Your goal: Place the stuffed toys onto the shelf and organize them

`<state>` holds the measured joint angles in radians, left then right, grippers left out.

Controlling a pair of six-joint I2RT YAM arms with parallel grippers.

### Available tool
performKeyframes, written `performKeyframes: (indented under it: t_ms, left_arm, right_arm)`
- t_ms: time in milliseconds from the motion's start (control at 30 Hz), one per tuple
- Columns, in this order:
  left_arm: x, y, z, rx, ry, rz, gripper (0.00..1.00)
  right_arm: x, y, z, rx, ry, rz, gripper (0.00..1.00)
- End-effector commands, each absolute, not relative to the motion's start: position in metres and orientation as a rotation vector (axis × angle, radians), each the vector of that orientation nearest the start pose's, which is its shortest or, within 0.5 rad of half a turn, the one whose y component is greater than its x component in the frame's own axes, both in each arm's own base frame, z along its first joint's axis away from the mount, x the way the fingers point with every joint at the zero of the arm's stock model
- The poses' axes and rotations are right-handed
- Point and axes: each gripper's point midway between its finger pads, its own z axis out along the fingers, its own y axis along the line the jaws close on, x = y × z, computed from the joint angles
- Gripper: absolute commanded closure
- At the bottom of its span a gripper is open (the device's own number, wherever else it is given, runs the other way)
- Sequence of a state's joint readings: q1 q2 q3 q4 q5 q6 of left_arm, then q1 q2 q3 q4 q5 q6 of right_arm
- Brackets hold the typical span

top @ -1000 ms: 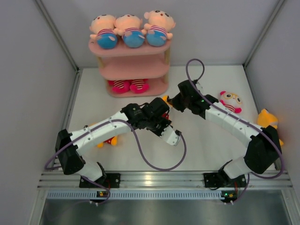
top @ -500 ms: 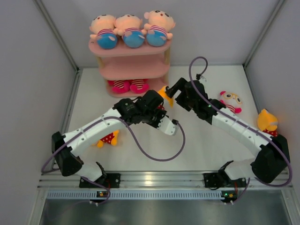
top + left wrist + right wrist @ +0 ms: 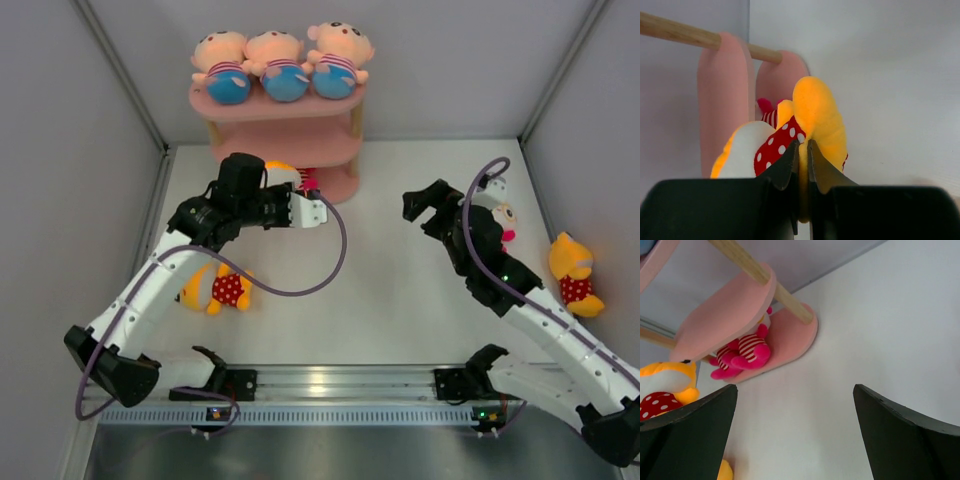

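The pink three-tier shelf (image 3: pixel 285 105) stands at the back with three peach-headed stuffed toys (image 3: pixel 285 65) lined up on its top board. A red-striped toy (image 3: pixel 745 352) lies on the bottom board. My left gripper (image 3: pixel 272 187) is at the shelf's front, shut on a yellow toy in red polka dots (image 3: pixel 820 110); the jaws pinch its yellow plush (image 3: pixel 802 146). My right gripper (image 3: pixel 425 205) hangs open over the table to the right of the shelf, nothing between its fingers (image 3: pixel 690 432). The pink-white toy (image 3: pixel 503 215) is partly hidden behind the right arm.
Another yellow polka-dot toy (image 3: pixel 215 288) lies on the table under the left arm. One more yellow toy (image 3: pixel 572 272) rests near the right wall. Grey walls close in the table on three sides. The shelf's wooden posts (image 3: pixel 757 272) stand near my left gripper.
The right gripper opened, let go of the yellow toy and pulled back to the right. The left arm swung up and left with that toy to the shelf's front.
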<state>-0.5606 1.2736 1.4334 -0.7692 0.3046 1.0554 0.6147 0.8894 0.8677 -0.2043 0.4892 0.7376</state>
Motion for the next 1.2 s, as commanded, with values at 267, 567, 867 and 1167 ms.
performKeyframes:
  t_ms: [267,567,867,1167]
  left_arm:
    - [0.331,-0.253,0.339,1.648,0.996,-0.002,1.00]
    - [0.365,-0.274,0.352,1.681,0.823,0.092,1.00]
    - [0.415,-0.276,0.333,1.731,0.775,0.081,1.00]
    - [0.450,-0.285,0.319,1.735,0.752,0.005,1.00]
  right_arm:
    - [0.300,0.103,0.292,0.457,1.636,0.393,0.00]
    - [0.304,0.095,0.289,0.449,1.624,0.351,0.00]
    - [0.311,0.092,0.283,0.445,1.628,0.322,0.01]
    - [0.324,0.089,0.285,0.433,1.629,0.273,0.01]
